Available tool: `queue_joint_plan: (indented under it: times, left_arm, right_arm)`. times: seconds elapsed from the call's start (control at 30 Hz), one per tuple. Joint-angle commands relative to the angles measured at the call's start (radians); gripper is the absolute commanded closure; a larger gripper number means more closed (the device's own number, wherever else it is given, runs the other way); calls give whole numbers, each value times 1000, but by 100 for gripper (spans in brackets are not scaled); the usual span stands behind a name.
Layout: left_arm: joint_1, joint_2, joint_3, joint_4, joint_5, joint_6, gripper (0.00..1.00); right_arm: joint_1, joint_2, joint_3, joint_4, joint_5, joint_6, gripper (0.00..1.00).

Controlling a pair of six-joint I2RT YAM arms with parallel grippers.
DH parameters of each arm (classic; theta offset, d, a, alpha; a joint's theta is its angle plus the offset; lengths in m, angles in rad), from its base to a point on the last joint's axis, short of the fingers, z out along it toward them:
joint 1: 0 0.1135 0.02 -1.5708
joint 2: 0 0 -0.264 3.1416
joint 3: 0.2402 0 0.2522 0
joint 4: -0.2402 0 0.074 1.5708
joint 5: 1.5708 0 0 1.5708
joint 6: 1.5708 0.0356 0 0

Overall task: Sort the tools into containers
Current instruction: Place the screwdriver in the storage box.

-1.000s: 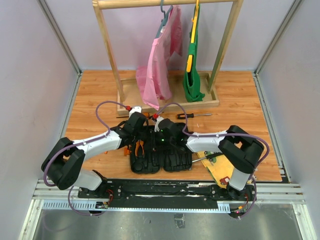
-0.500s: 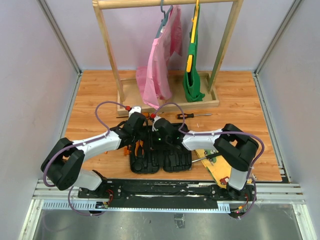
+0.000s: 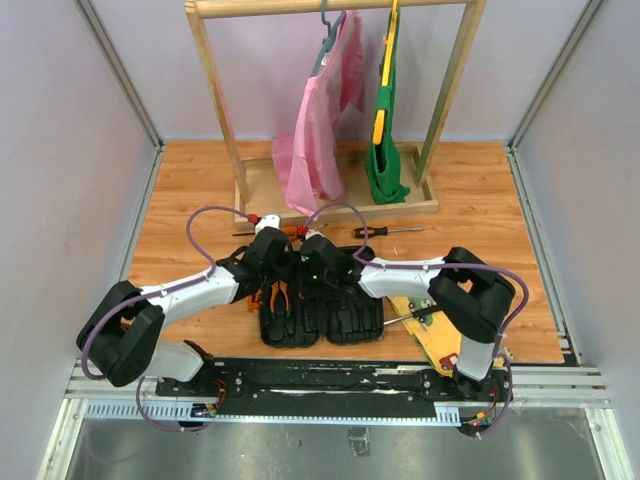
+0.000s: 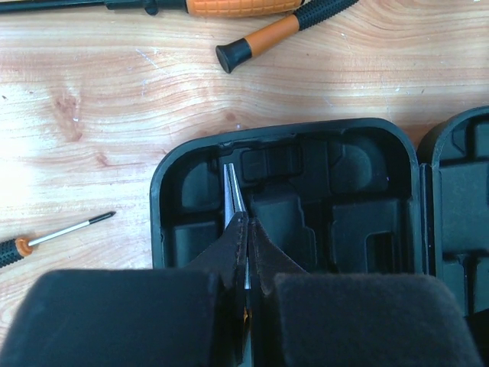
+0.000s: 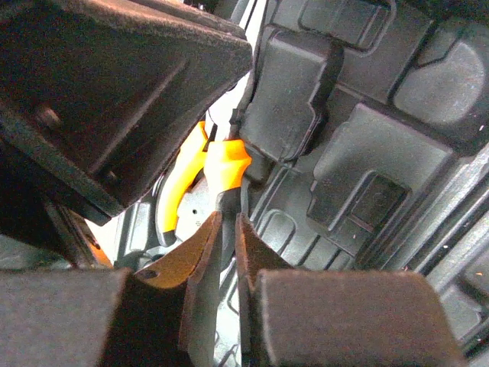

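Empty above the orange-handled pliers' metal nose, my left end effector (image 4: 246,229) closed tight over the left half of the black tool case (image 4: 163,183). My right end effector (image 5: 227,223) is narrow beside the orange grip; cannot tell if it holds.

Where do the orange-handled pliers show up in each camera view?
Top external: the orange-handled pliers sit low, left of centre, over the case's left half.
Left wrist: only their metal nose shows, left of centre, beneath the empty left gripper.
Right wrist: their orange handles show left of centre.
Shared landmark: the black tool case with its moulded slots.
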Motion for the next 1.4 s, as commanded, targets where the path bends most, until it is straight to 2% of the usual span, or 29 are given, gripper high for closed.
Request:
queue_joint_plan:
  times: [0.0, 0.43, 0.63, 0.83, 1.1, 1.17, 1.37]
  left_arm:
    - [0, 7, -59, -63, 70, -26, 100]
    - [-1, -1, -109, -45, 105, -32, 99]
    - [-1, -17, -129, -65, 118, -86, 100]
    - [-1, -63, -130, -49, 131, -62, 100]
    - [-1, -219, -16, -87, 103, 6, 97]
    - [-1, -244, 3, -116, 94, 0, 93]
    - [-1, -299, -42, -212, 106, -68, 94]
  right_arm:
    - [13, 45, 2, -131, 52, -22, 88]
    - [20, 107, 68, -225, 94, 9, 86]
    - [38, 117, 52, -224, 144, 61, 86]
    - [40, 0, -27, -129, 164, 34, 85]
    - [40, -191, -75, -59, 114, -102, 76]
    - [40, -214, -86, -56, 101, -118, 75]
    - [37, -226, -102, -44, 67, -108, 75]
